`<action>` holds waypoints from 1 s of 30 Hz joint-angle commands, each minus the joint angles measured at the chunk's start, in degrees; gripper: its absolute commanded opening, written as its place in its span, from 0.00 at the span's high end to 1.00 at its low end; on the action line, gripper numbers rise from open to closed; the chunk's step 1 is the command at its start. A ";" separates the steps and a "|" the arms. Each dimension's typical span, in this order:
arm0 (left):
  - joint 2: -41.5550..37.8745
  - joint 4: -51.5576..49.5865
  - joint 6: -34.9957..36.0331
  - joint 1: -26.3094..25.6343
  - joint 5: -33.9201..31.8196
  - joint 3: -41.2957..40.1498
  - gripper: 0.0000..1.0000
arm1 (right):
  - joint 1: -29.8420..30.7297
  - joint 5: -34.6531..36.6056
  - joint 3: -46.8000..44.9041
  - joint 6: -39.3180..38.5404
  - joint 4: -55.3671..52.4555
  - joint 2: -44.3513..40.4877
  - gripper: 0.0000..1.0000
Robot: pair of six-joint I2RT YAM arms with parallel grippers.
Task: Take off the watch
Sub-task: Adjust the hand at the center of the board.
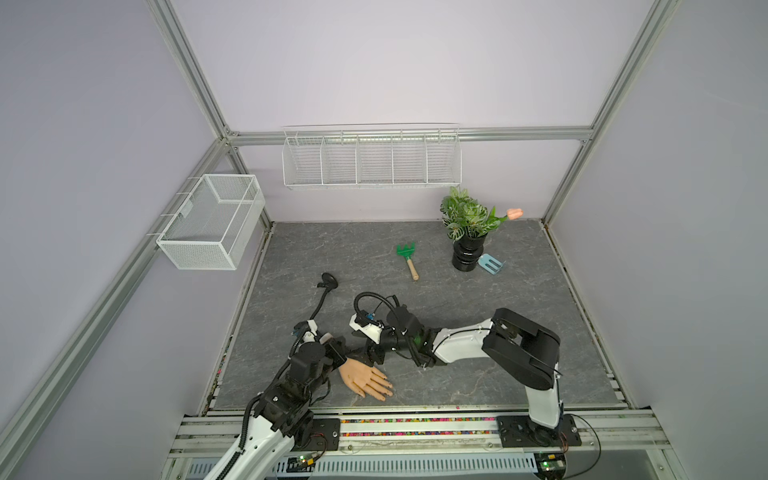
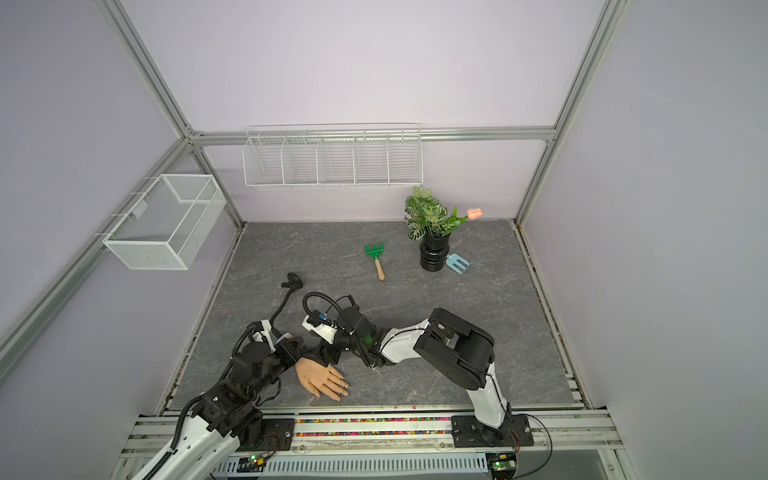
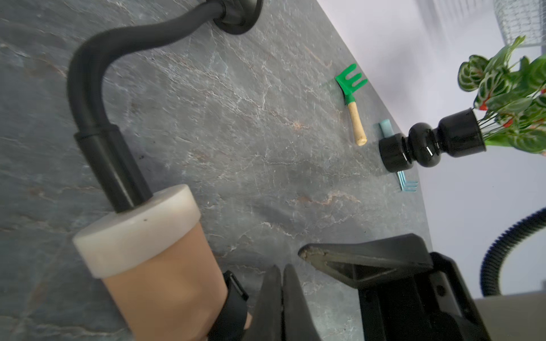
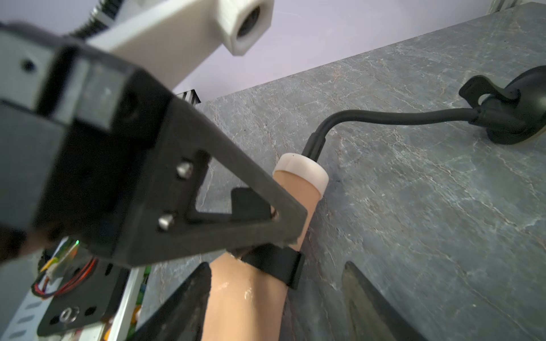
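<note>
My left claw point(image 3: 280, 274): clenched beside the watch point(image 3: 235, 295); strap pinch unclear.
My right claw point(image 4: 276, 265): spread, straddling the hand point(image 4: 245, 301).
Watch: strapped round the wrist point(image 4: 295, 192).
Progress: nothing off yet, I judge.

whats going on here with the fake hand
Two robot arms are at a black watch strapped on a mannequin hand held by a gooseneck stand. The left claw is shut right beside the strap; whether it pinches it is unclear. The right claw is open, astride the wrist. The watch is still on.
</note>
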 commanded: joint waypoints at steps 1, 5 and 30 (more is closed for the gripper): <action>3.29 6.72 1.61 0.17 2.31 2.10 1.00 | 1.87 3.56 0.27 8.63 4.73 1.06 0.34; 4.07 7.15 2.20 0.17 1.80 4.58 1.00 | 3.64 4.47 0.65 13.17 9.17 4.32 0.49; 1.25 8.80 11.53 0.17 4.18 5.32 0.20 | 2.09 12.79 -1.29 25.09 14.65 4.24 0.93</action>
